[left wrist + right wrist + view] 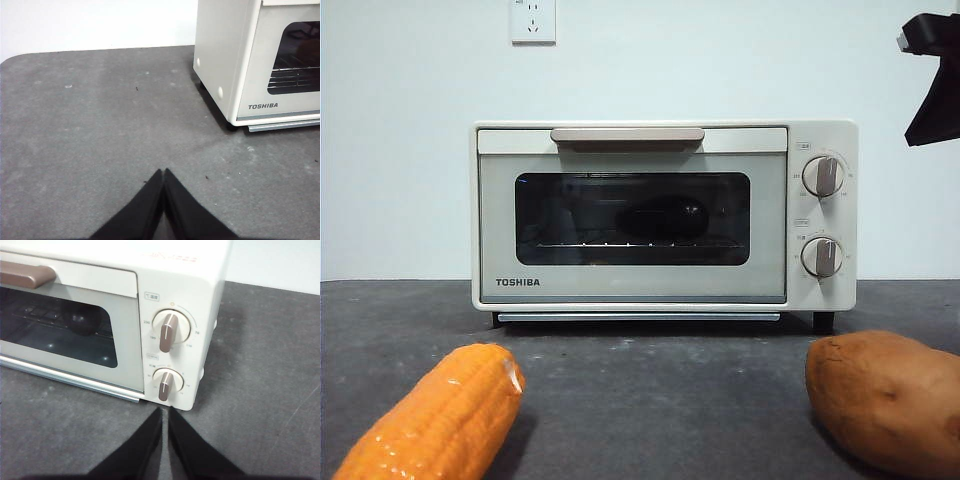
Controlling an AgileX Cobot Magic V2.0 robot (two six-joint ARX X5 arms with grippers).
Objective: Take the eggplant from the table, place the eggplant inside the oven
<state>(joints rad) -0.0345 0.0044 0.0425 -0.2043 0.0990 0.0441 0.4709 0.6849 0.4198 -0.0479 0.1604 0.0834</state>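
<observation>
The cream oven [665, 215] stands at the back of the dark grey table [660, 390] with its door closed. Through the dark glass the eggplant [663, 217] lies on the wire rack, and its dark end [82, 324] shows in the right wrist view. My right gripper [164, 412] is shut and empty, hovering in front of the oven's knob side [167, 335]. It shows as a black tip [932, 80] at the top right of the front view. My left gripper [163, 172] is shut and empty over bare table, to the left of the oven [250, 60].
An orange corn cob [435, 420] lies at the near left and a brown sweet potato [885, 400] at the near right. A tan bar handle [628, 135] runs along the door's top. Two round knobs [822, 175] sit on the oven's right panel.
</observation>
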